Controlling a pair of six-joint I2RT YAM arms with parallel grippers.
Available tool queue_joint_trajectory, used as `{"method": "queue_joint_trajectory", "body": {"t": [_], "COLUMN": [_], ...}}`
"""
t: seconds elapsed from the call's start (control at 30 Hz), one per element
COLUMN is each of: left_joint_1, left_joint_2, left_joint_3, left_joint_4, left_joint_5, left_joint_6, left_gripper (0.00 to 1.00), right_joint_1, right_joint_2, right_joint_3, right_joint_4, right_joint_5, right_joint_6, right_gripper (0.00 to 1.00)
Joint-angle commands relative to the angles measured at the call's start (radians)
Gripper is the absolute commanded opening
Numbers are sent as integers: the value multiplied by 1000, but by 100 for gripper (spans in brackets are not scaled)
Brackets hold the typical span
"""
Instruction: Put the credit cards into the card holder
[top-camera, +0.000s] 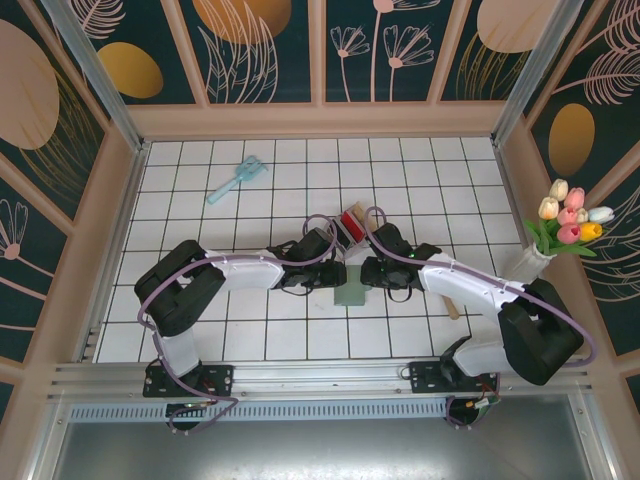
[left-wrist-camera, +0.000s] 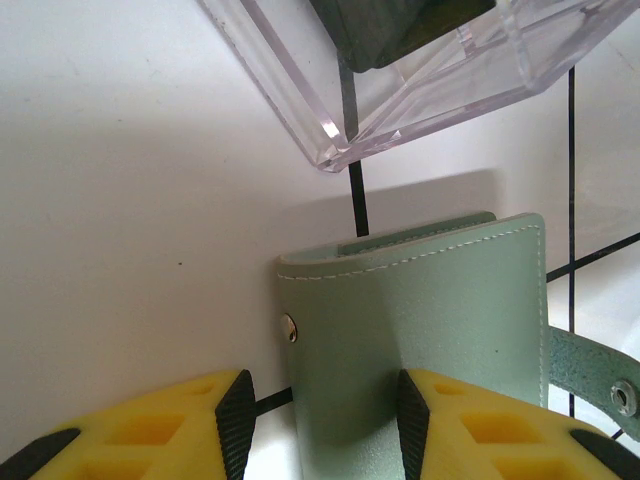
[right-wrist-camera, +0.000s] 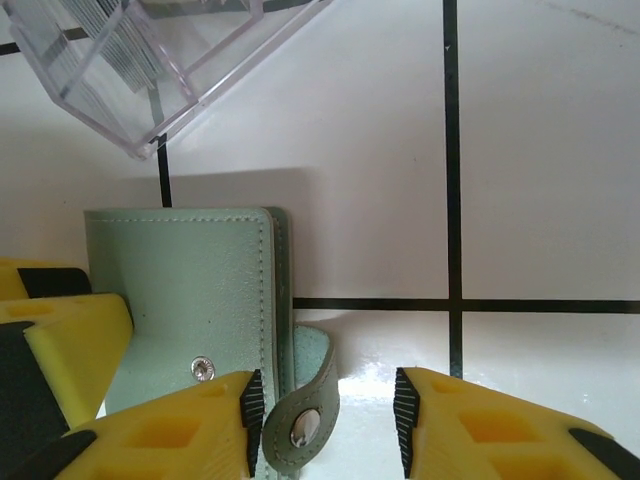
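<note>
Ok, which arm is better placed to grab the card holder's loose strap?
Right, I'd say: the strap lies between the open fingers of the right gripper, while the left gripper straddles the opposite edge of the card holder.

Two tools on show: left tool (left-wrist-camera: 325, 410), right tool (right-wrist-camera: 328, 412). One green card holder (top-camera: 351, 288). One clear box (left-wrist-camera: 285, 88), credit cards (top-camera: 351, 219) stacked inside, too packed to count. One blue brush (top-camera: 236, 180). One vase of tulips (top-camera: 530, 263).
</note>
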Motion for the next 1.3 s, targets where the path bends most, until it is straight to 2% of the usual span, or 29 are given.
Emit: {"method": "queue_joint_trajectory", "body": {"t": [0.0, 0.27, 0.43, 0.6, 0.8, 0.9, 1.1, 1.27], "left_joint_1": [-9, -9, -9, -8, -8, -9, -9, -9], "left_joint_2": [55, 55, 53, 52, 55, 54, 53, 55], "left_joint_3": [-2, -7, -7, -5, -3, -3, 0, 3], "left_joint_4": [-11, -10, -11, -10, -13, -13, -16, -16], "left_joint_5": [23, 24, 24, 26, 28, 28, 29, 32], "left_joint_6": [11, 10, 10, 8, 10, 10, 10, 10], "left_gripper": [46, 45, 45, 46, 46, 45, 46, 46], "right_joint_1": [21, 38, 44, 47, 48, 48, 47, 47], "right_joint_2": [-20, 23, 24, 22, 17, 25, 52, 63], "right_joint_3": [20, 31, 39, 45, 46, 44, 47, 53], "right_joint_4": [-25, -31, -38, -50, -63, -60, -53, -50], "right_joint_5": [-5, -14, 20, 42, 69, 68, 66, 65], "right_joint_6": [-12, -18, -11, -9, 2, 2, -5, -10], "right_gripper": [45, 45, 34, 19, 11, 11, 21, 18]}}
